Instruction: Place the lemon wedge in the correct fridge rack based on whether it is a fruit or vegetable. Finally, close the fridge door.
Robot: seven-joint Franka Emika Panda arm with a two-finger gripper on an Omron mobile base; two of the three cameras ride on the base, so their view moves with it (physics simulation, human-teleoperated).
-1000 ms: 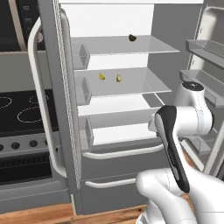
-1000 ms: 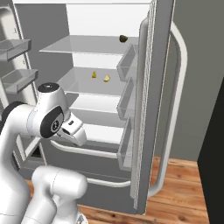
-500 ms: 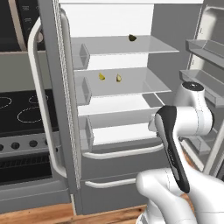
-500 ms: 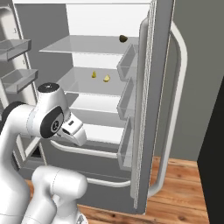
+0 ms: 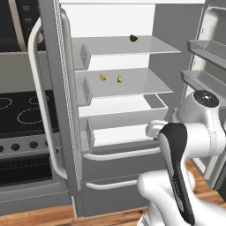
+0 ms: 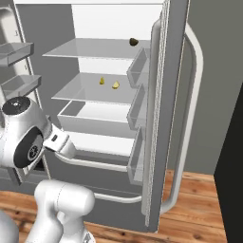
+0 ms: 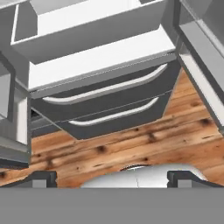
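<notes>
In front of the open fridge, the white arm is folded low, its hand tipped down toward the wooden floor (image 7: 131,144) and the 2 drawer fronts (image 7: 105,105). The gripper (image 7: 112,178) is spread wide and empty. The lemon wedge (image 5: 102,77) lies on the fridge rack (image 5: 145,84), just beside a paler yellow piece (image 5: 119,79). A dark brown lump (image 5: 133,38) sits on the upper shelf. Both halves of the fridge door (image 5: 57,110) stand open.

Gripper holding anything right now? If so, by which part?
Nothing is held. In the hand view the gripper is open, its fingers wide apart with wood floor and a rounded white part between them. The lemon wedge lies on the fridge rack.
</notes>
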